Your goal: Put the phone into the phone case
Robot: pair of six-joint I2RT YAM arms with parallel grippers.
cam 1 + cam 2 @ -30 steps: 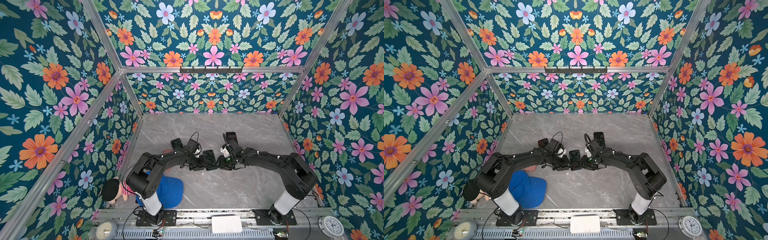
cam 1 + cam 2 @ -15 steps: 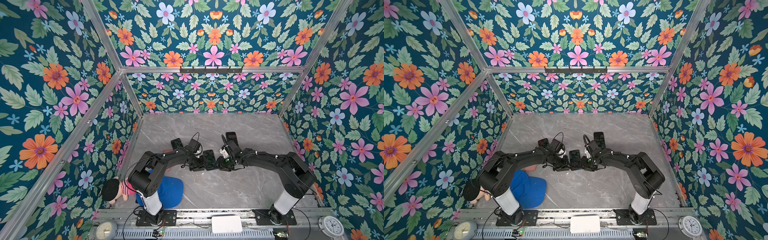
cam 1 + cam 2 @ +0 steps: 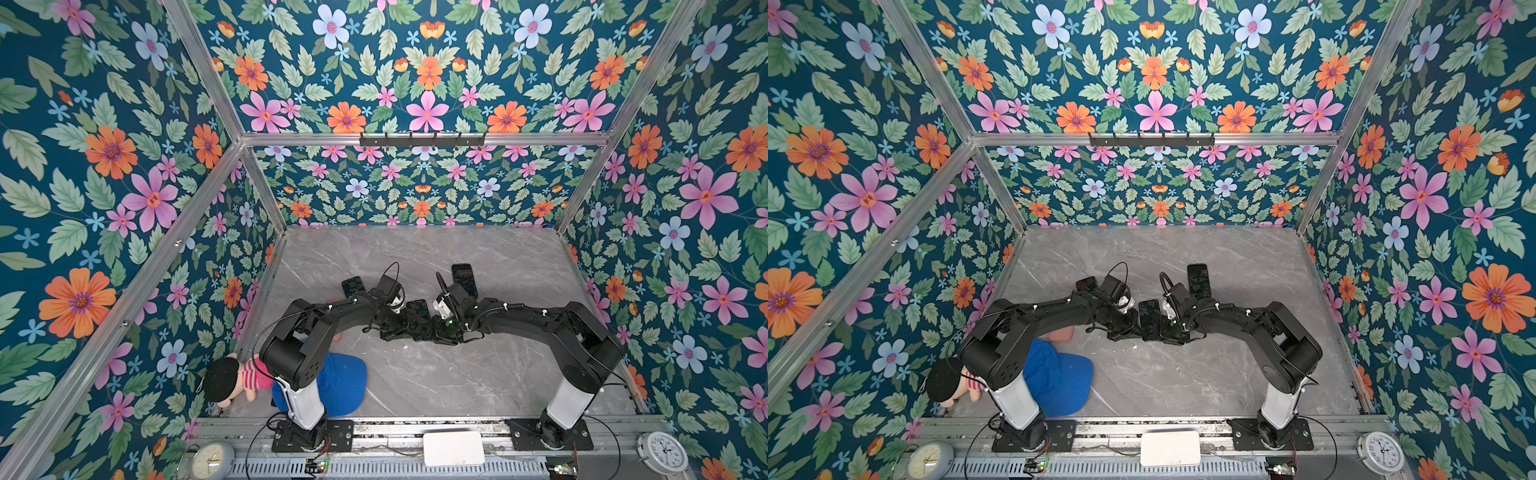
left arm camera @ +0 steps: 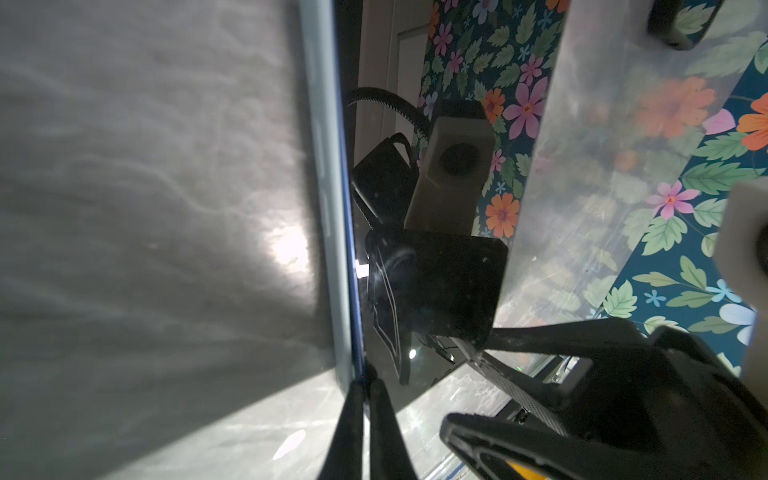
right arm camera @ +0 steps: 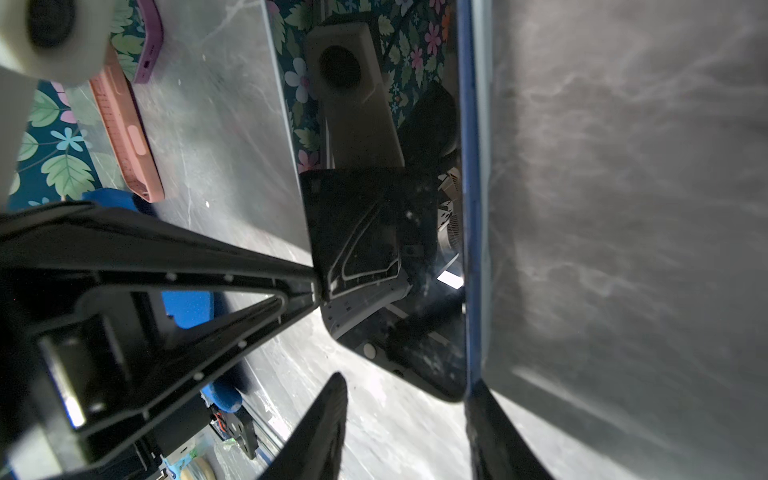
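In both top views, meeting at the phone [image 3: 417,312] with the left gripper [image 3: 401,330] and the right gripper [image 3: 434,330], well beyond the blue cap [image 3: 343,386], and leaving the pink case [image 3: 1061,333] lying just beside that cap. In the left wrist view, pinching the phone's thin edge between pressed-together fingers [image 4: 347,436], calling for a firm, level nip before any carrying toward the case. In the right wrist view, straddling the phone's corner with jaws spread, one finger [image 5: 494,432] behind it and the other clear of the screen; probably worth closing there first to stop any swivelling.
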